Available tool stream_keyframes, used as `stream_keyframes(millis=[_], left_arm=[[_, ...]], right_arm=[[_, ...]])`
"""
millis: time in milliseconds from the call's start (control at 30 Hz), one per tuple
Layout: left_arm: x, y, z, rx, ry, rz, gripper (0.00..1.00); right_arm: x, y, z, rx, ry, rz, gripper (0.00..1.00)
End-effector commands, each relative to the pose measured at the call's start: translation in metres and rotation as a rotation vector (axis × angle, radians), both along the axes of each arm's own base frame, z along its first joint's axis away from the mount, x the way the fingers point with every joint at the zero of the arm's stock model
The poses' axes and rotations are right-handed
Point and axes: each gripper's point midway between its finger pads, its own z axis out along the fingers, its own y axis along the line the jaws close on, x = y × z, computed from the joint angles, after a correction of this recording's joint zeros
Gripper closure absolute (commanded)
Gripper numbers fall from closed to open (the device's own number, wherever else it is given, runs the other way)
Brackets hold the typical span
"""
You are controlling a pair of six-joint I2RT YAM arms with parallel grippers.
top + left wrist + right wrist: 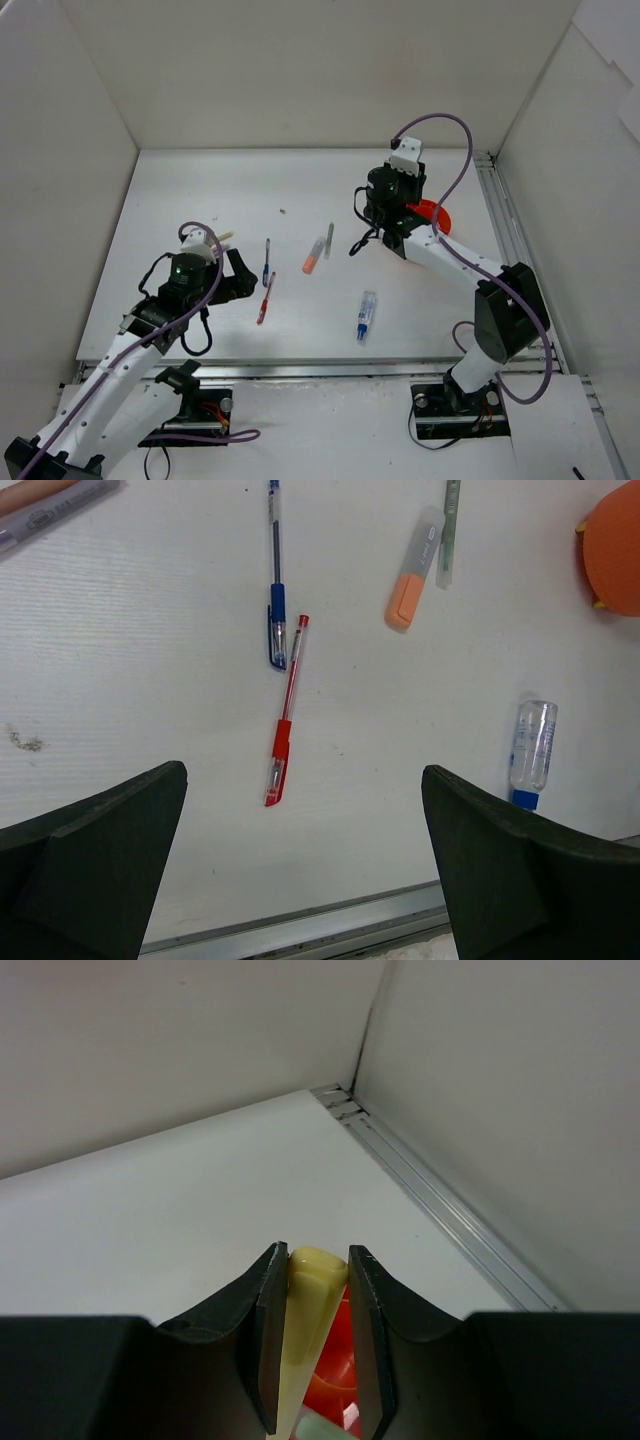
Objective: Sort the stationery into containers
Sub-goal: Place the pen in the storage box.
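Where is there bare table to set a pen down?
Bare white table runs along the far wall, behind every pen. Another patch lies between the red plastic pen and the blue-capped clear marker. Crowded: the centre, where the blue pen, orange highlighter and slim grey pen lie close.

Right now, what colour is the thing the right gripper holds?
Pale yellow marker, clearest in right wrist view.
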Motion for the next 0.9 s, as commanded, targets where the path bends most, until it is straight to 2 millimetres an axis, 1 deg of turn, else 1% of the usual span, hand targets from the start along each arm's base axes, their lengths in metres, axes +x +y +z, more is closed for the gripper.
stream_keyframes(millis=[0, 67, 100, 167, 267, 300, 367, 500, 600, 733, 800, 867], left_arm=[[0.015, -0.003, 0.035, -0.041, -0.097, 0.025, 0.0], [0.015, -0.003, 0.036, -0.041, -0.097, 0.025, 0.0], [0.018, 0.002, 0.034, -0.021, -0.098, 0.054, 0.0], [0.018, 0.003, 0.033, -0.012, -0.091, 0.059, 0.0], [0.019, 0.005, 0.029, 0.001, -0.08, 0.067, 0.0], [0.019, 0.005, 0.028, 0.004, -0.078, 0.067, 0.0], [0.02, 0.006, 0.027, 0.01, -0.076, 0.07, 0.0], [0.021, 0.005, 0.025, 0.008, -0.067, 0.076, 0.0], [0.021, 0.005, 0.024, 0.007, -0.063, 0.074, 0.0], [0.022, 0.004, 0.023, 0.008, -0.061, 0.074, 0.0], [0.023, 0.003, 0.024, 0.006, -0.061, 0.071, 0.0], [0.024, 0.003, 0.025, 0.006, -0.061, 0.069, 0.0]], right_arm=[[-0.003, -0.022, 0.024, -0.003, -0.072, -0.168, 1.0], [-0.001, -0.022, 0.018, -0.017, -0.057, -0.19, 1.0], [-0.002, -0.024, 0.016, -0.023, -0.052, -0.218, 1.0], [-0.003, -0.029, 0.01, -0.037, -0.037, -0.28, 1.0], [-0.002, -0.034, 0.001, -0.044, -0.028, -0.318, 1.0], [-0.002, -0.036, -0.003, -0.048, -0.022, -0.326, 1.0], [-0.001, -0.035, -0.005, -0.046, -0.023, -0.32, 1.0], [-0.003, -0.036, -0.018, -0.07, 0.006, -0.331, 1.0], [-0.005, -0.037, -0.026, -0.073, 0.013, -0.337, 0.97], [-0.005, -0.028, -0.035, -0.062, 0.008, -0.312, 0.94], [-0.004, -0.02, -0.041, -0.074, 0.02, -0.305, 0.94], [-0.004, -0.017, -0.041, -0.081, 0.019, -0.331, 0.93]])
